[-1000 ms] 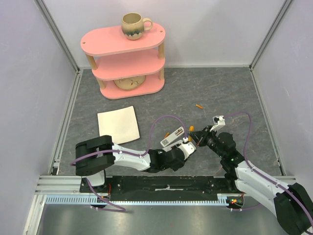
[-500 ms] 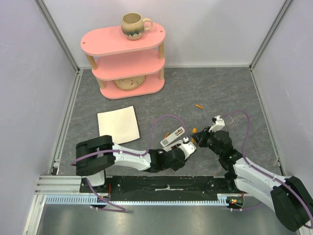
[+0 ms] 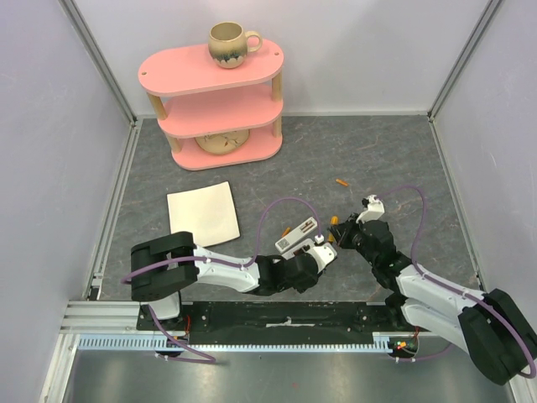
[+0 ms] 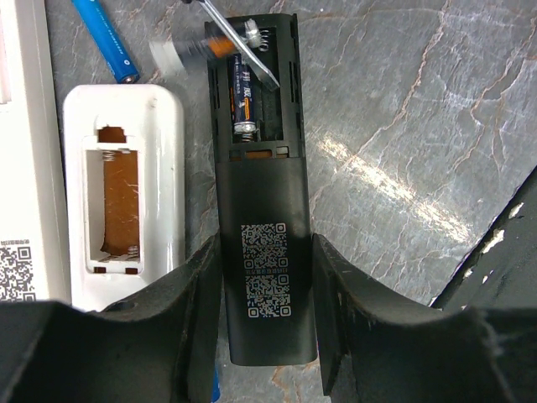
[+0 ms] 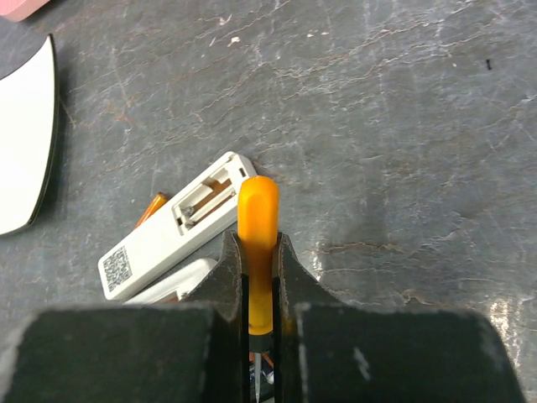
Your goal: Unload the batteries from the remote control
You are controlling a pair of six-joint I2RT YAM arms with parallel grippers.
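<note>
Left jaws around black remote (image 4: 267, 252); flying battery blurred

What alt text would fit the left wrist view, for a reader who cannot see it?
The left gripper clamps a black remote lying back up on the grey table, its battery bay open with one battery inside and a screwdriver tip over its far end. Beside it lies a white remote with an empty bay, and a loose blue battery beyond.
</note>
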